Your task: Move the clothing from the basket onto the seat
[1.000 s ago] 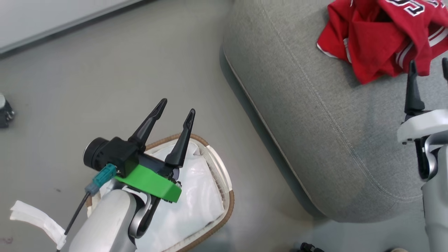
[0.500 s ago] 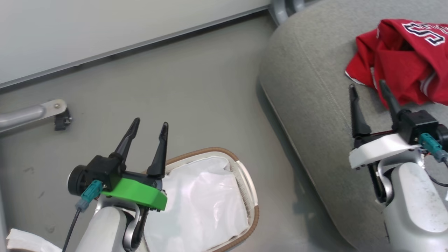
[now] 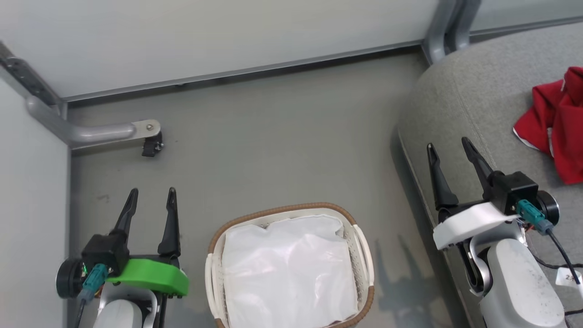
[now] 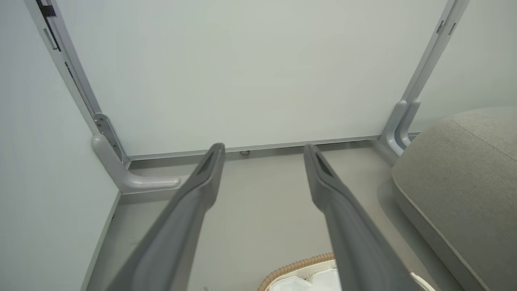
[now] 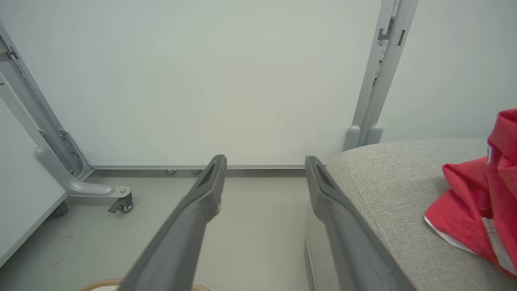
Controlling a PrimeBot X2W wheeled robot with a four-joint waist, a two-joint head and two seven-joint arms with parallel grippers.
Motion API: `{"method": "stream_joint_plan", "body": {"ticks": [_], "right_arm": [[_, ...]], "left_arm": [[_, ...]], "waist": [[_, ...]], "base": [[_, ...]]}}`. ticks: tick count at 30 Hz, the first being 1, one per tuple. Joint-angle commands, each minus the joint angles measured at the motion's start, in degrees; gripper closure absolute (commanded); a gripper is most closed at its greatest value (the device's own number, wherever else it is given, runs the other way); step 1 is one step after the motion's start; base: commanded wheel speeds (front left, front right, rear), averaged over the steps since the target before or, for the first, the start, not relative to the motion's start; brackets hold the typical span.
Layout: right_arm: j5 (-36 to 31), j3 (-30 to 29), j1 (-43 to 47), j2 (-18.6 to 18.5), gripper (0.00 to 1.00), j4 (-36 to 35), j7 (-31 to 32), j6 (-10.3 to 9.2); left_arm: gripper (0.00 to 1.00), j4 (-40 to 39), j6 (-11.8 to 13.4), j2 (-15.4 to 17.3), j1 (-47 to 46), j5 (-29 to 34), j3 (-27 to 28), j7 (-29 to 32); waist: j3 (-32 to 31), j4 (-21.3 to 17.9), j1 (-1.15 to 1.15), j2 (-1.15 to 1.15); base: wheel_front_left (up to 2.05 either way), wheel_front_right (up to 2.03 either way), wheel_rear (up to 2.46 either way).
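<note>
Red clothing (image 3: 553, 123) with white trim lies crumpled on the grey seat (image 3: 469, 100) at the right edge of the head view, and the clothing (image 5: 480, 206) also shows on the seat (image 5: 404, 190) in the right wrist view. The number is out of view. On the floor stands the white basket (image 3: 364, 255) with a brown rim, holding just its white liner (image 3: 289, 269). My left gripper (image 3: 151, 196) is open beside the basket's left. My right gripper (image 3: 448, 146) is open above the seat's left edge, left of the clothing. Both grippers are empty.
A pale wall panel (image 3: 205, 36) with a grey frame runs along the back. A grey bracket foot with a small caster (image 3: 148, 136) sits on the floor at the left. A grey post (image 3: 444, 27) stands by the seat's far corner.
The head camera has swung left and tilted up, so the whole scene shifted right. Both arms are still drawing back at either side of the basket; the clothing stays on the seat.
</note>
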Motion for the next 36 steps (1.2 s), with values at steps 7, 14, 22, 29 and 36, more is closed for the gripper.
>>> {"method": "stream_joint_plan", "body": {"ticks": [7, 14, 22, 29, 36], "right_arm": [[0.57, -0.6, 4.84, 0.06, 0.0, 0.69, -0.12, -0.07], [1.4, 0.03, 9.04, 0.11, 0.0, 0.89, -0.12, -0.08], [3.26, -0.86, 13.51, 0.12, 0.0, -0.11, -0.12, -0.08], [4.48, -0.99, 13.64, 0.73, 1.0, 1.92, 0.57, 0.0], [12.5, -1.67, 13.42, 0.67, 1.0, 1.34, 2.72, -0.01]], "left_arm": [[0.0, 1.11, -0.18, -1.39, 4.35, 1.55, 4.35, 0.05], [0.0, 0.99, -0.18, -1.75, 7.94, 1.08, 5.41, 0.05], [0.0, 0.52, -0.19, -1.99, 11.3, 0.06, 4.8, 0.05], [1.0, 2.41, 0.0, -2.35, 10.89, -1.57, 4.26, 0.36], [1.0, 1.94, -0.01, -2.31, 10.03, -9.35, 4.89, 2.44]], "waist": [[-4.26, 2.9, 0.0, 0.0], [-7.38, 3.04, 0.0, 0.0], [-10.29, 3.27, 0.0, 0.0], [-10.31, 3.2, 0.0, 0.0], [-10.41, 3.11, 0.0, 0.0]], "base": [[0.0, 0.0, 0.0], [0.0, 0.0, 0.0], [0.0, 0.0, 0.0], [0.0, 0.0, 0.0], [0.0, 0.0, 0.0]]}}
